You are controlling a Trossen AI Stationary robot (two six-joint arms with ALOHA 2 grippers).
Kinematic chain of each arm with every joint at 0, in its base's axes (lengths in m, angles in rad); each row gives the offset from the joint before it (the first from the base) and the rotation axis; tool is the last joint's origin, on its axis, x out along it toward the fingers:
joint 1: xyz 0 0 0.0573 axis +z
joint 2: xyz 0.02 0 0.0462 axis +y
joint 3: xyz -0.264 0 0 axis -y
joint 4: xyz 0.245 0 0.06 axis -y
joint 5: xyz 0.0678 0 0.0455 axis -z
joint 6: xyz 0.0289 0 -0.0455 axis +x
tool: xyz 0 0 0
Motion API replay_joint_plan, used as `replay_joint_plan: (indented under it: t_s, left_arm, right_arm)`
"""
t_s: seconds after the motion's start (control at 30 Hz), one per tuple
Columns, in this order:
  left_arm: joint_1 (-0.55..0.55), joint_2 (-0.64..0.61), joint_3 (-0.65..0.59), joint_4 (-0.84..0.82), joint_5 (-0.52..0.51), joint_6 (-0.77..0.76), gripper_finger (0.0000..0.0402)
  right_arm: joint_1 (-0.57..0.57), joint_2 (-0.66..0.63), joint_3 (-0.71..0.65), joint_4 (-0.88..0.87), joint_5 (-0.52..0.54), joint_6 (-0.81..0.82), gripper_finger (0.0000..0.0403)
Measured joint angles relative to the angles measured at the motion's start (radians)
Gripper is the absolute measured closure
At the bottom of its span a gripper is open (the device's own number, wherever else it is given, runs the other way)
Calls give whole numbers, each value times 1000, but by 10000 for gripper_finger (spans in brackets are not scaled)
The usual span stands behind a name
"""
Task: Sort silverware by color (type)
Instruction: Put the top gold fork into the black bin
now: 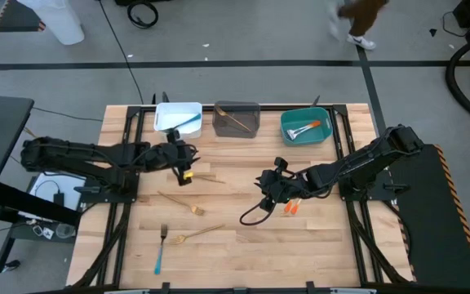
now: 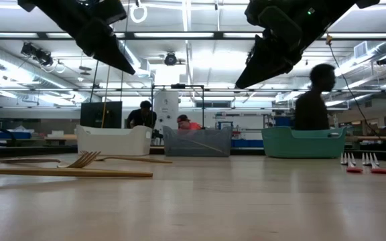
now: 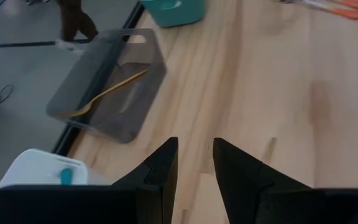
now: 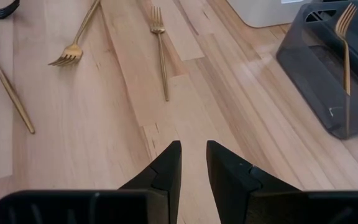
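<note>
On the table lie gold forks (image 1: 206, 178) (image 1: 198, 234), a blue-handled fork (image 1: 160, 249) and orange-handled utensils (image 1: 292, 208). The white bin (image 1: 178, 117) holds a blue-handled piece, the grey bin (image 1: 237, 119) a gold fork (image 3: 110, 93), and the teal bin (image 1: 306, 126) orange-handled pieces. My left gripper (image 1: 188, 162) hovers near the white bin, open by a narrow gap (image 3: 194, 162) and empty. My right gripper (image 1: 261, 184) hovers mid-table beside the orange-handled utensils, also narrowly open (image 4: 193, 165) and empty, facing the gold forks (image 4: 160, 50).
The three bins stand in a row along the table's far edge. A black cable loop (image 1: 255, 216) hangs from my right arm onto the table. Bare wood lies between the two grippers and along the near edge. People move about in the room beyond (image 2: 320, 100).
</note>
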Motion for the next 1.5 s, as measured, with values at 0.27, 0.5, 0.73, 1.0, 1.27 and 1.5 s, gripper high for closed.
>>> replay_joint_plan:
  t_s: [0.27,0.5,0.73,1.0,1.27,1.5]
  left_arm:
    - [-63,8,0,21,-1,-51,292]
    - [-126,69,0,77,1,-53,292]
    - [-164,149,0,72,49,-104,292]
    - [-170,228,0,67,183,-170,292]
    - [-147,297,0,43,196,-224,292]
    - [-58,368,0,13,270,-199,292]
  right_arm:
    - [0,0,0,19,0,-4,317]
    - [0,0,0,49,0,-32,317]
    - [0,14,0,62,0,-34,317]
    - [1,30,-1,65,-4,-25,317]
    - [7,29,-1,107,-19,-27,317]
    - [23,29,-1,148,-26,-34,317]
